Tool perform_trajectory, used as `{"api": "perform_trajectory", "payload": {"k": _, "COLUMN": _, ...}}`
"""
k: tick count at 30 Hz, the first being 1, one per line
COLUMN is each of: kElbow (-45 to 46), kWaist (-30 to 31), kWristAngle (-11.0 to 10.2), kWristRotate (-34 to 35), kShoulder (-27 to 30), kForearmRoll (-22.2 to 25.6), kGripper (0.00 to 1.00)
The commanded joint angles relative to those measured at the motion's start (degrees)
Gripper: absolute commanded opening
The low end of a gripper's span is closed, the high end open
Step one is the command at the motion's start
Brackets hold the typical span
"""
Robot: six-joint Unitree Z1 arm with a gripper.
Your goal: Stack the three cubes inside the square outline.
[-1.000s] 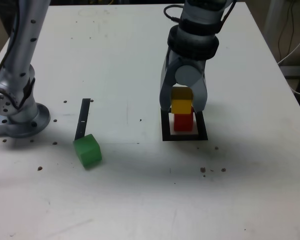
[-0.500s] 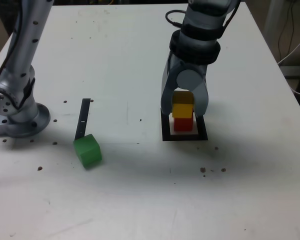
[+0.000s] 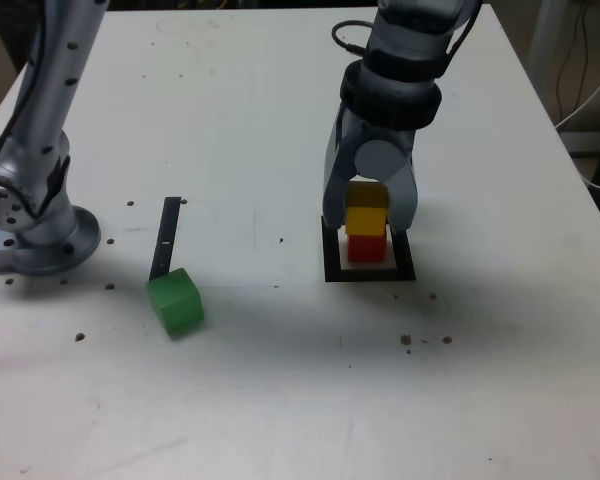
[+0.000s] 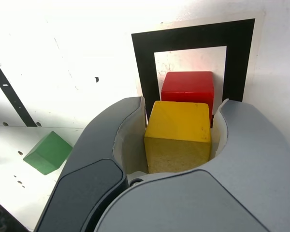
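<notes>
I have the hand (image 3: 369, 214) clamped on the yellow cube (image 3: 366, 221), one finger on either side, over the square outline (image 3: 370, 275). The red cube (image 3: 366, 248) sits inside that outline, partly hidden behind the yellow one in my wrist view; I can't tell whether the two touch. The outline's near edge shows uncovered in the exterior view, with bare desk (image 3: 250, 400) between it and the near side.

Toward the exterior view's right, I see open surface all the way to the desk's slanting edge, and more open surface runs back to the far edge. On the exterior view's left, the green cube (image 3: 178, 305) lies well apart from the outline, at the near end of the black strip (image 3: 166, 237).
</notes>
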State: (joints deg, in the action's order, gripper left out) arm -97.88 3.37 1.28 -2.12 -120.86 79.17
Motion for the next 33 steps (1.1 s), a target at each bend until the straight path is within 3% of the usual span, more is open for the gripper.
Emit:
{"api": "perform_trajectory", "payload": {"k": 1, "kElbow": -0.4, "kWaist": -0.2, "kWristAngle": -0.1, "kWristRotate": -0.1, "kShoulder": -0.3, "kForearmRoll": -0.1, "kGripper": 0.14}}
{"api": "perform_trajectory", "payload": {"k": 11, "kElbow": -0.4, "kWaist": -0.3, "kWristAngle": -0.3, "kWristRotate": -0.1, "kShoulder": -0.5, "kForearmRoll": -0.6, "kGripper": 0.15}}
{"api": "perform_trajectory", "payload": {"k": 18, "kElbow": 0.0, "kWaist": -0.3, "kWristAngle": 0.0, "kWristRotate": -0.1, "kShoulder": -0.8, "kForearmRoll": -0.6, "kGripper": 0.23}}
{"api": "perform_trajectory", "payload": {"k": 23, "kElbow": 0.1, "kWaist": -0.2, "kWristAngle": 0.4, "kWristRotate": -0.1, "kShoulder": -0.9, "kForearmRoll": -0.7, "kGripper": 0.48}}
{"api": "perform_trajectory", "payload": {"k": 29, "kElbow": 0.3, "kWaist": -0.3, "kWristAngle": 0.0, "kWristRotate": -0.1, "kShoulder": -0.7, "kForearmRoll": -1.3, "kGripper": 0.92}}
{"api": "perform_trajectory", "payload": {"k": 31, "kElbow": 0.3, "kWaist": -0.3, "kWristAngle": -0.5, "kWristRotate": 0.0, "kShoulder": -0.7, "kForearmRoll": -1.3, "kGripper": 0.99}}
{"api": "perform_trajectory", "payload": {"k": 33, "kElbow": 0.3, "kWaist": -0.3, "kWristAngle": -0.9, "kWristRotate": 0.1, "kShoulder": -0.6, "kForearmRoll": -1.3, "kGripper": 1.0}}
